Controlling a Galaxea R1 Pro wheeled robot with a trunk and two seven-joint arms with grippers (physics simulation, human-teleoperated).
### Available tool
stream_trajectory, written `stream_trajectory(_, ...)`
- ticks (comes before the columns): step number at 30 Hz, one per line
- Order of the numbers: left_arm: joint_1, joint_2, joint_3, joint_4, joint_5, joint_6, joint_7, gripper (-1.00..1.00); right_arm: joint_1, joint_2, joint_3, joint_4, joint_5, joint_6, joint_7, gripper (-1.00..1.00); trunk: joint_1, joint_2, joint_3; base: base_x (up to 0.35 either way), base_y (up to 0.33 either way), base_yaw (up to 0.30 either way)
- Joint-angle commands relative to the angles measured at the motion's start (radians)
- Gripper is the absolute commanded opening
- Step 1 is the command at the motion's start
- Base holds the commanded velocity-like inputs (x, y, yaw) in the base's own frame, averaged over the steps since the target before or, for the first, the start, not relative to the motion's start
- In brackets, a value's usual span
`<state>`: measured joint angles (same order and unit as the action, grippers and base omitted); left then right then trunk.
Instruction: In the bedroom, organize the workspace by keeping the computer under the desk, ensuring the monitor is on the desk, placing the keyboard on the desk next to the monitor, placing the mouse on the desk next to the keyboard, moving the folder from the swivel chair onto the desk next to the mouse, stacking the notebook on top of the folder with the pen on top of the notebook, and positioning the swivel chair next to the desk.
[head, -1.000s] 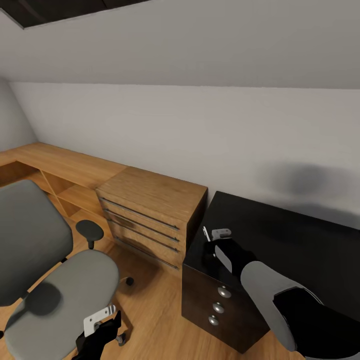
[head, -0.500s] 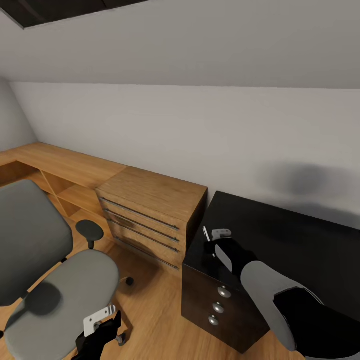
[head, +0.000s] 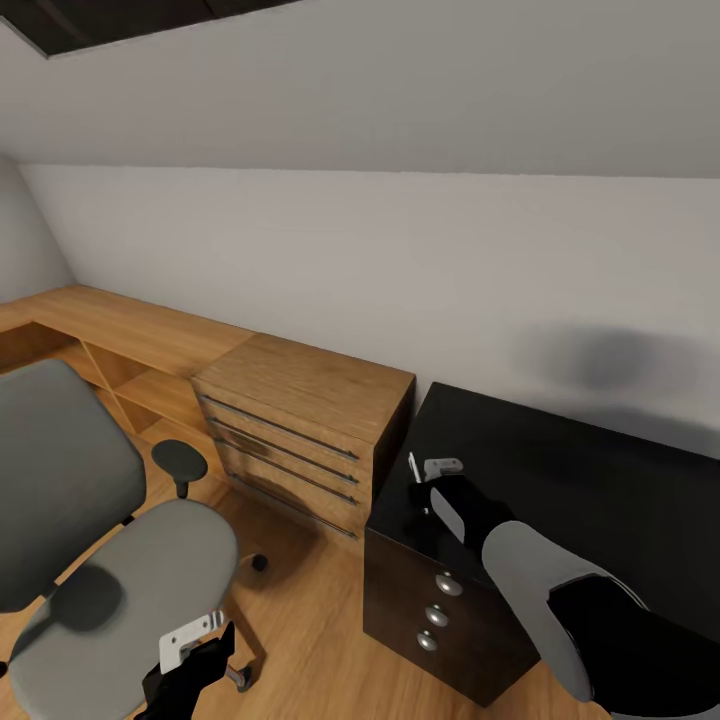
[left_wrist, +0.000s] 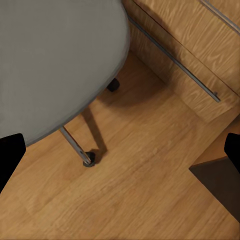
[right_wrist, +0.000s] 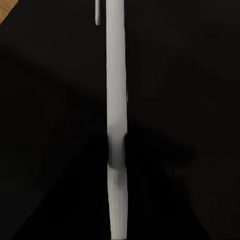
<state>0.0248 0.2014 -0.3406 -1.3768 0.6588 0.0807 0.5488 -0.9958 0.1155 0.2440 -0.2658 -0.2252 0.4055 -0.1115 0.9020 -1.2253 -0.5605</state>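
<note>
Right gripper (head: 424, 490) is closed on the pen (head: 413, 468), a thin white stick held roughly level over the black worktop (head: 560, 470) at its corner above the drawer unit. Left gripper (head: 200, 655) hangs with jaws spread and nothing between them, low beside the grey swivel chair (head: 110, 540) over the wood floor.

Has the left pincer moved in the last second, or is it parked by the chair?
Yes. The left pincer has dropped slightly and shifted left against the swivel chair seat edge and caster, which stay put in the head view.
</note>
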Motion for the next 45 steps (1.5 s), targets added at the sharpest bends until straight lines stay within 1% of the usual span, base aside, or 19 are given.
stream_trajectory(1,0.0,0.001,-0.002,-0.002,0.003,0.004,0.006,1.0,0.0,0.0,0.007,0.067,-0.02,0.007,-0.008,-1.0,0.0,0.0,-0.001,0.0,0.0,0.0)
stream_trajectory(5,0.0,0.001,-0.002,-0.002,0.002,0.004,0.006,1.0,0.0,0.0,0.008,0.066,-0.02,0.007,-0.008,-1.0,0.0,0.0,-0.001,0.0,0.0,0.0)
stream_trajectory(15,0.0,0.001,-0.002,0.002,0.003,0.002,0.006,1.0,0.001,-0.002,0.006,0.064,-0.02,0.001,-0.007,-1.0,-0.038,0.07,0.03,0.0,0.0,0.0)
stream_trajectory(20,0.0,0.001,-0.002,0.003,0.002,0.002,0.007,1.0,0.001,-0.003,0.006,0.04,-0.02,-0.001,-0.007,-1.0,-0.057,0.105,0.046,0.0,0.0,0.0)
stream_trajectory(22,0.0,0.001,-0.002,0.004,0.002,0.002,0.008,1.0,0.001,-0.004,0.005,0.007,-0.022,0.0,-0.008,-1.0,-0.065,0.119,0.052,0.0,0.0,0.0)
stream_trajectory(25,0.0,0.001,-0.002,0.008,0.001,0.002,0.01,1.0,0.002,-0.009,-0.004,-0.052,-0.043,0.004,-0.009,-1.0,-0.076,0.14,0.062,0.0,0.0,0.0)
stream_trajectory(28,0.0,0.001,-0.002,0.01,0.001,0.002,0.012,1.0,0.004,-0.034,-0.01,-0.112,-0.088,0.009,-0.01,-1.0,-0.088,0.161,0.071,0.0,0.0,0.0)
stream_trajectory(30,0.0,0.001,-0.002,0.013,0.001,0.002,0.012,1.0,0.009,-0.059,-0.011,-0.196,-0.131,0.032,-0.011,-1.0,-0.096,0.175,0.077,0.0,0.0,0.0)
stream_trajectory(31,0.0,0.001,-0.002,0.014,0.001,0.002,0.012,1.0,0.013,-0.065,-0.011,-0.227,-0.14,0.042,-0.012,-1.0,-0.099,0.182,0.081,0.0,0.0,0.0)
stream_trajectory(32,0.0,0.001,-0.002,0.016,0.001,0.002,0.012,1.0,0.034,-0.078,-0.012,-0.299,-0.154,0.07,-0.014,-1.0,-0.103,0.189,0.084,0.0,0.0,0.0)
stream_trajectory(33,0.0,0.001,-0.002,0.016,0.001,0.002,0.012,1.0,0.073,-0.089,-0.013,-0.383,-0.165,0.098,-0.022,-1.0,-0.107,0.196,0.087,0.0,0.0,0.0)
stream_trajectory(34,0.0,0.001,-0.002,0.017,0.001,0.002,0.012,1.0,0.097,-0.095,-0.013,-0.427,-0.168,0.111,-0.032,-1.0,-0.111,0.203,0.09,0.0,0.0,0.0)
stream_trajectory(35,0.0,0.001,-0.002,0.018,0.001,0.002,0.013,1.0,0.147,-0.104,-0.014,-0.519,-0.174,0.129,-0.064,-1.0,-0.115,0.21,0.093,0.0,0.0,0.0)
stream_trajectory(37,0.0,0.001,-0.002,0.018,0.001,0.002,0.013,1.0,0.195,-0.11,-0.017,-0.606,-0.177,0.141,-0.112,-1.0,-0.122,0.224,0.099,0.0,0.0,0.0)
stream_trajectory(38,0.0,0.001,-0.002,0.019,0.001,0.002,0.013,1.0,0.233,-0.113,-0.022,-0.684,-0.18,0.149,-0.171,-1.0,-0.126,0.231,0.102,0.0,0.0,0.0)
stream_trajectory(39,0.0,0.001,-0.002,0.019,0.001,0.002,0.013,1.0,0.249,-0.115,-0.025,-0.719,-0.181,0.152,-0.202,-1.0,-0.13,0.238,0.106,0.0,0.0,0.0)
stream_trajectory(40,0.0,0.0,-0.003,0.022,0.001,0.002,0.014,1.0,0.287,-0.116,-0.029,-0.817,-0.184,0.159,-0.284,-1.0,-0.134,0.245,0.109,0.0,0.0,0.0)
stream_trajectory(43,0.0,-0.002,-0.003,0.043,0.001,0.002,0.016,1.0,0.325,-0.116,-0.033,-0.912,-0.186,0.164,-0.361,-1.0,-0.145,0.266,0.118,0.0,0.0,0.0)
stream_trajectory(45,0.0,-0.004,-0.004,0.057,0.001,0.003,0.015,1.0,0.331,-0.115,-0.033,-0.928,-0.186,0.163,-0.374,-1.0,-0.153,0.28,0.124,0.0,0.0,0.0)
